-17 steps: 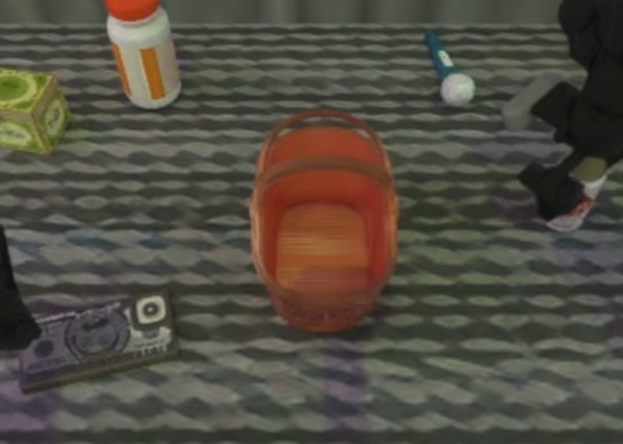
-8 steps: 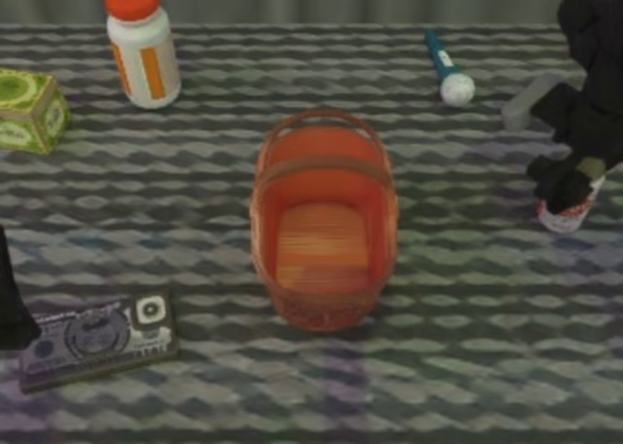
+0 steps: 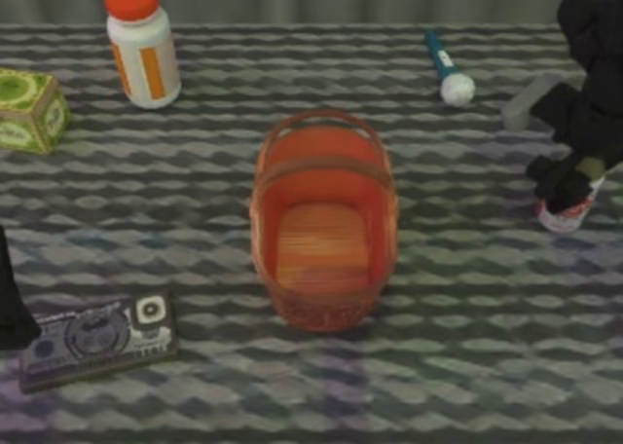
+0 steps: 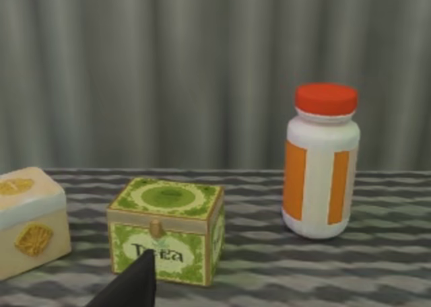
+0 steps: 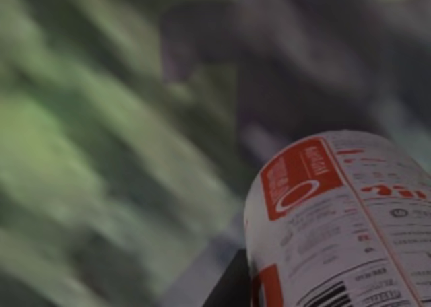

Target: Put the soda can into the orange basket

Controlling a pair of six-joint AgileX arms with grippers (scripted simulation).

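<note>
The soda can (image 3: pixel 565 213) stands at the table's right edge, well apart from the orange basket (image 3: pixel 324 220) at the centre. A second ago it sat tipped further right; half a second ago it was already where it is now. The right gripper (image 3: pixel 572 176) sits on top of the can, clenched on it. Behind it lies a blue-handled microphone (image 3: pixel 448 69). Nothing stands between can and basket. The left arm is parked at the left edge, by a banknote-printed box (image 3: pixel 97 339); its fingers' state cannot be told.
</note>
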